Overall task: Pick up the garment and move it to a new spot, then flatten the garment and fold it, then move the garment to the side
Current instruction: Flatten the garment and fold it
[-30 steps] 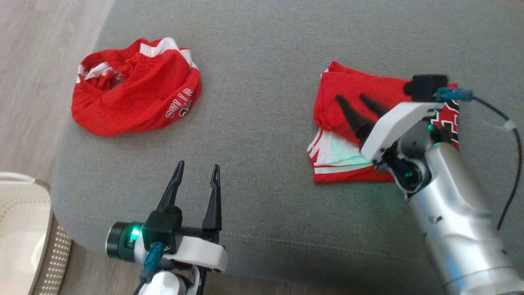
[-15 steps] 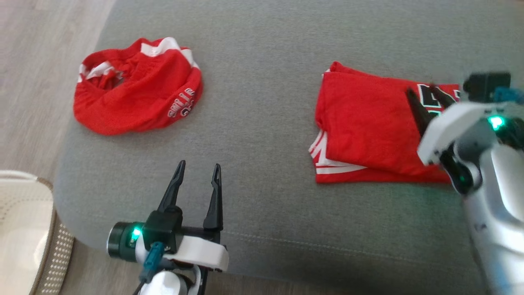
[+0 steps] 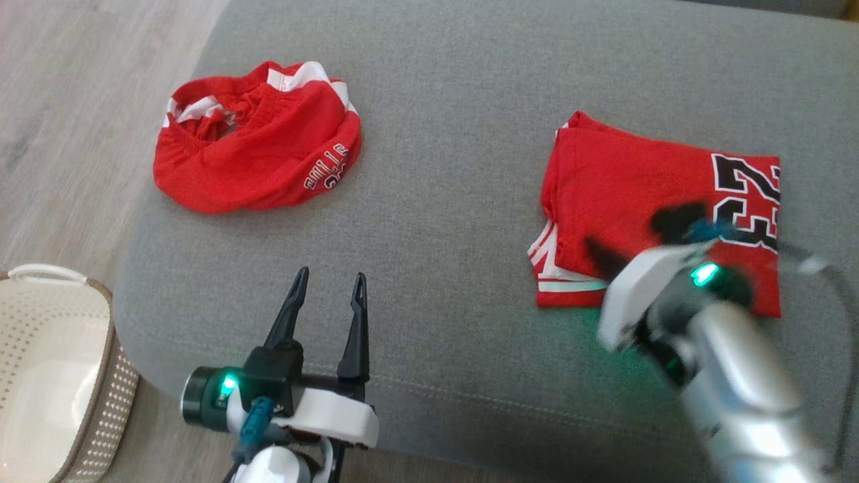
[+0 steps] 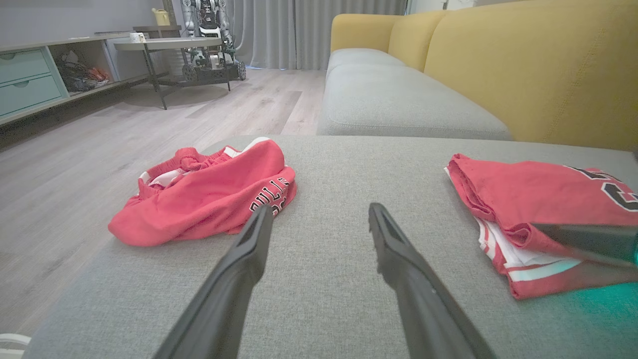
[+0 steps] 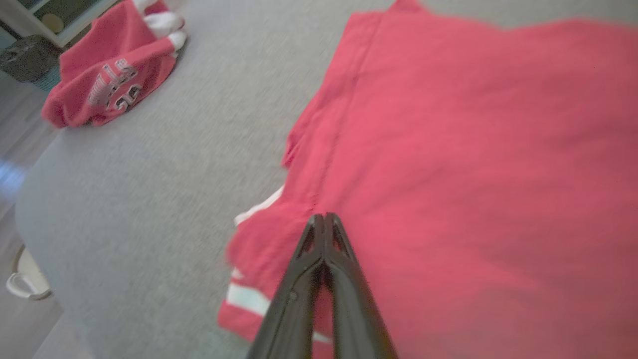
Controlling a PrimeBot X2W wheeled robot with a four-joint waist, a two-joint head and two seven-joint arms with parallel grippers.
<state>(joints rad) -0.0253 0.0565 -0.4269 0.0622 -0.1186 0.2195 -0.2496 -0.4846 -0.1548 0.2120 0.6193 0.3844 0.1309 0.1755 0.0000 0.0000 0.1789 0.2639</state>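
Now my right gripper (image 5: 325, 216), pinched shut apparently on nothing over the seven-o'clock corner of the folded jersey (image 5: 473, 149), could snag and undo the fold; my left gripper (image 3: 332, 274) gapes empty.

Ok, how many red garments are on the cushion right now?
2. A crumpled garment lies toward the cushion's left; a folded jersey lies at the right, beneath the right gripper. The arm may hide part of it.

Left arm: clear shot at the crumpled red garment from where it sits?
Probably yes: the left gripper is open, and just bare grey cushion lies between it and the crumpled red garment ahead to its left.
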